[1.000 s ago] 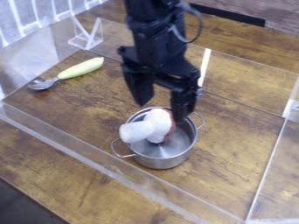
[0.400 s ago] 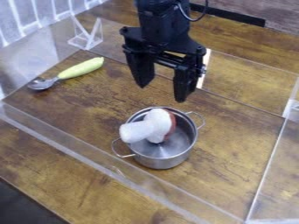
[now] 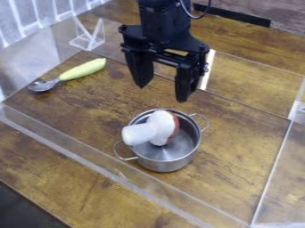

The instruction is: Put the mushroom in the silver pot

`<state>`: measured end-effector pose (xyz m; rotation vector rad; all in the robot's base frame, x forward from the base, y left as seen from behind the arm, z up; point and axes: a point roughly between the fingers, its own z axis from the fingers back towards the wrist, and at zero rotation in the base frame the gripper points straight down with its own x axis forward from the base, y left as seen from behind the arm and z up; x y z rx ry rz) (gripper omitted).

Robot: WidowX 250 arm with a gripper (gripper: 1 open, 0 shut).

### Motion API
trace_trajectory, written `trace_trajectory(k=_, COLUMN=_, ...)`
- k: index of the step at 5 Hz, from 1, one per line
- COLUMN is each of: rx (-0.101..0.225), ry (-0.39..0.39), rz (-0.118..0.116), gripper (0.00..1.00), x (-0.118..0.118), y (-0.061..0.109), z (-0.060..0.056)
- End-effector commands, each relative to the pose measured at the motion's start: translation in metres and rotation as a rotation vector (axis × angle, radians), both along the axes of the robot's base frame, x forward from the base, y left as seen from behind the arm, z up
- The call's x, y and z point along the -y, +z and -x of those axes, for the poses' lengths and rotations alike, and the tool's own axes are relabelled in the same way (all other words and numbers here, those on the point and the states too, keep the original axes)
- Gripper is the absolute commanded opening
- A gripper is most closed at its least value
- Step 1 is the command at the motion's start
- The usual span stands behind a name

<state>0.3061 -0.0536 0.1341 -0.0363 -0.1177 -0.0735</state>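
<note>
- Camera view, table (image 3: 71, 174): a wooden top ringed by a low clear wall. Any sweeping move of the arm toward the near or left side could strike that wall, since it is hard to see and stands close around the work area.
- End effector (image 3: 165, 82): it hangs above and a little far of the pot, pointing down, with both fingers spread wide and nothing between them. If it dropped straight from here, a finger could land on the far rim of the pot and push or tip it. If it swung near-left, it could clip the part of the mushroom that sticks out.
- Pot (image 3: 174, 157): it sits on the table toward the near middle, upright, with a small loop handle showing at the far right and another at the near left. It looks light, so a nudge would likely slide it, and the load inside sits off-centre toward the left.
- Mushroom (image 3: 149, 130): it lies in the pot, tilted, with the red-brown cap down inside toward the right and the cream stem leaning up over the left rim and poking past it. I judge the placing done, but not snugly: a jolt to the pot or table might roll it out over that left rim.
- Spoon (image 3: 71, 73): it lies far left, well apart from the pot, and poses little risk unless the arm travels that way.
</note>
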Motion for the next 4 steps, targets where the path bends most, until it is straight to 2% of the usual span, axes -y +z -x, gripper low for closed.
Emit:
trace_trajectory(k=1, rx=0.06, ry=-0.006, rz=-0.001, gripper=1.0, x=-0.018, y=0.022, z=0.005)
trace_trajectory(k=2, rx=0.073, ry=-0.02, rz=-0.004, gripper=1.0, x=-0.031, y=0.021, z=0.005)
trace_trajectory(k=3, rx=0.088, ry=-0.052, rz=-0.014, gripper=1.0, x=-0.037, y=0.016, z=-0.011)
trace_trajectory(k=4, rx=0.089, ry=-0.079, rz=-0.018, gripper=1.0, x=-0.042, y=0.008, z=-0.021)
